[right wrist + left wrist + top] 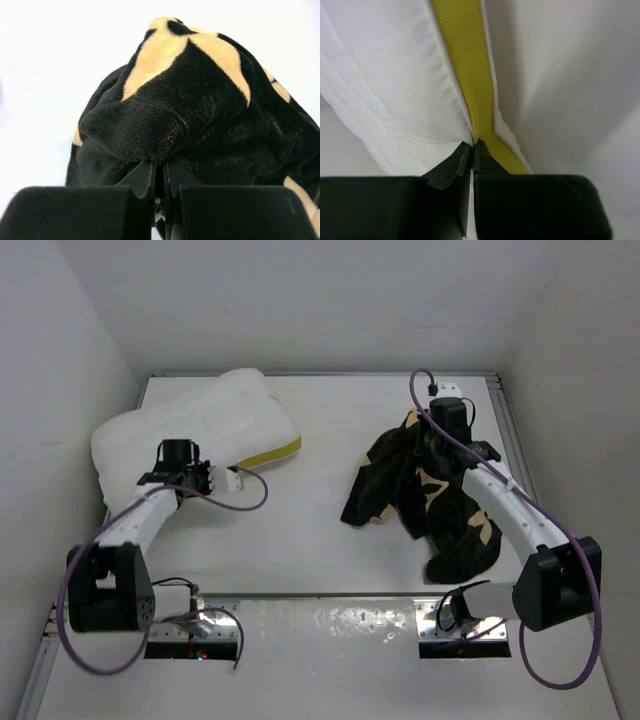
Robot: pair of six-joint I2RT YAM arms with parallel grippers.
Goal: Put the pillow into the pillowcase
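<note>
Left fingers [520, 205] pinched closed on the pillow [380, 75] at its yellow band [470, 65]; right fingers [225, 212] clamped closed on bunched pillowcase [190, 115] fabric. Items well apart.

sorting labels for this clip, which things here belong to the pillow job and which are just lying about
For the job:
- pillow, left jaws shut on its yellow band
- pillowcase, bunched up, right jaws shut on a fold of it

Just there:
- table
- purple cables, part of the rig
</note>
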